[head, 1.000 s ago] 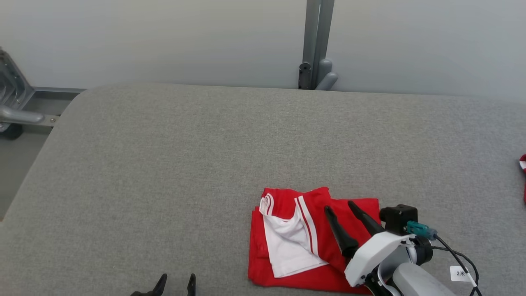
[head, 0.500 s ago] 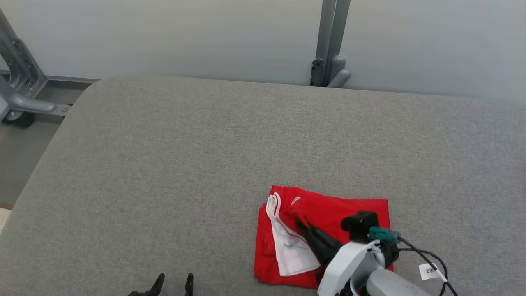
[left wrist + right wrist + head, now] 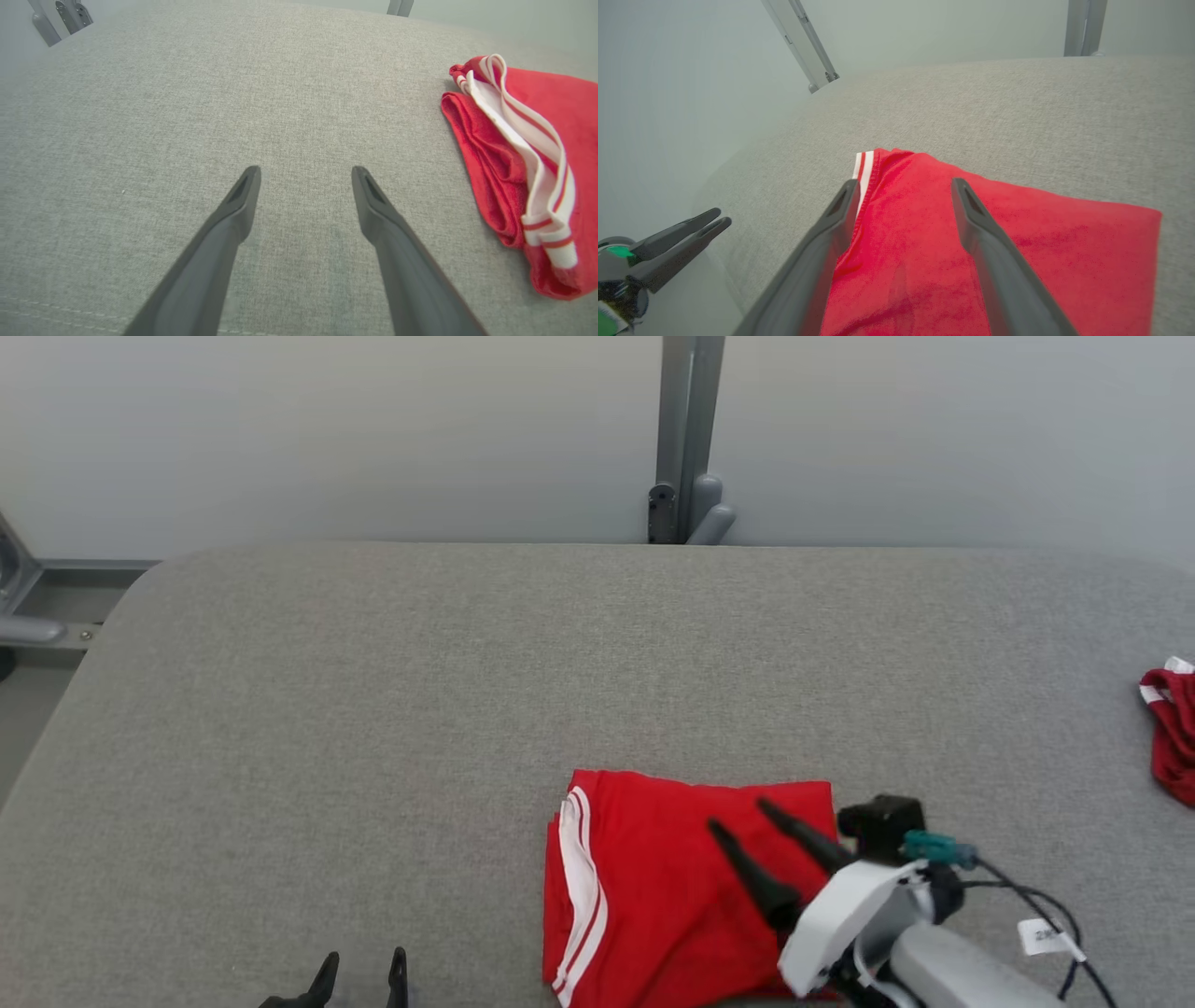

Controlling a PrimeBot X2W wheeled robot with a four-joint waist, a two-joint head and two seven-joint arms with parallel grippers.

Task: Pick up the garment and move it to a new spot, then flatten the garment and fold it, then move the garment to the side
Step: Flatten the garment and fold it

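The only writing I can find is on a small white tag (image 3: 1047, 937) on the cable behind the right wrist, above the grey fabric table's (image 3: 373, 709) near edge, and it is too blurred for me to read. The red garment (image 3: 672, 887) lies folded on the table, close to its near edge and right of its middle. From the head camera it looks like a flat red rectangle with two white stripes down its left edge. My left wrist camera shows what the head misses: that edge (image 3: 514, 154) is a stack of red layers with a white, red-striped band curling out of it. The right wrist camera sees only the smooth red top (image 3: 1041, 242) and a short bit of stripe at the far corner. The right gripper (image 3: 739, 814) is over the garment with its fingers spread and nothing between them; I cannot tell whether the tips touch the cloth. The left gripper (image 3: 365, 955) is over bare table at the near edge, left of the middle, fingers spread and empty, which the left wrist camera (image 3: 304, 170) confirms. The right wrist camera also catches it from the side (image 3: 721, 217). At the table's right edge the head camera shows another crumpled red-and-white cloth (image 3: 1172, 728). A grey post (image 3: 686, 439) stands behind the table's far edge.
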